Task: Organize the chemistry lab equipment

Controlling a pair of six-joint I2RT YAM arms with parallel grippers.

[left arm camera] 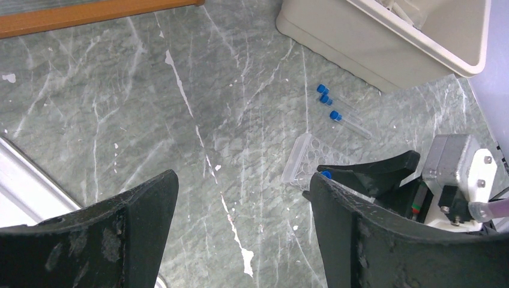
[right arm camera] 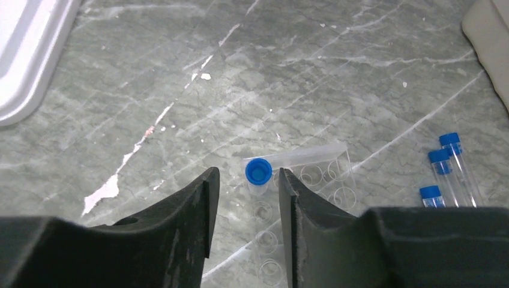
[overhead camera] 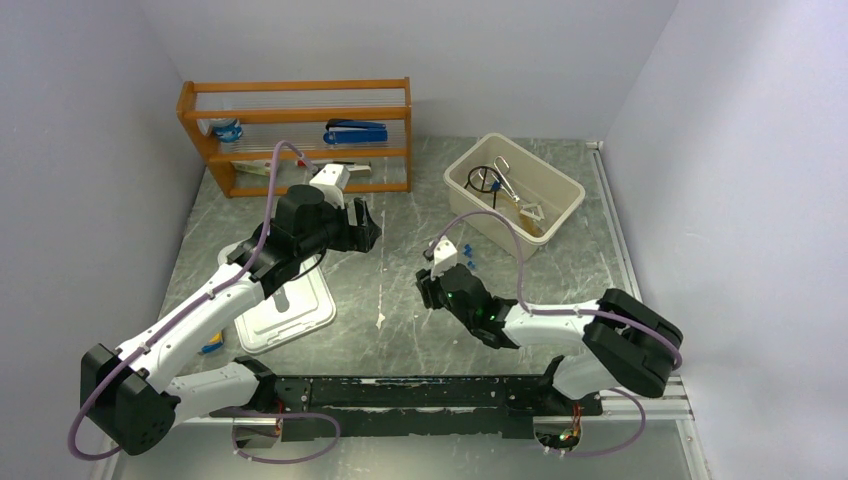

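Left end effector point(left arm camera: 241, 180): black fingers spread wide, nothing held, hovering over the grey marbled table point(left arm camera: 120, 108). It has no part in this step. Ahead of it and to its right lies the clear plastic rack with round wells point(left arm camera: 307, 157).

Right end effector point(right arm camera: 248, 173): jaws narrowly parted, straddling one blue-capped clear tube point(right arm camera: 259, 172) that appears to stand in an edge well. A gap shows beside the cap, so it is not clamped.

Step judged: seating tubes in the rack. To do it well, centre on the cap and keep the tube vertical. The rack looks light and slick and may skid on the polished table.

Right of these fingers, three loose blue-capped tubes point(right arm camera: 447, 161) lie flat; being round, they are apt to roll. The beige plastic bin point(right arm camera: 489, 54) sits beyond them.
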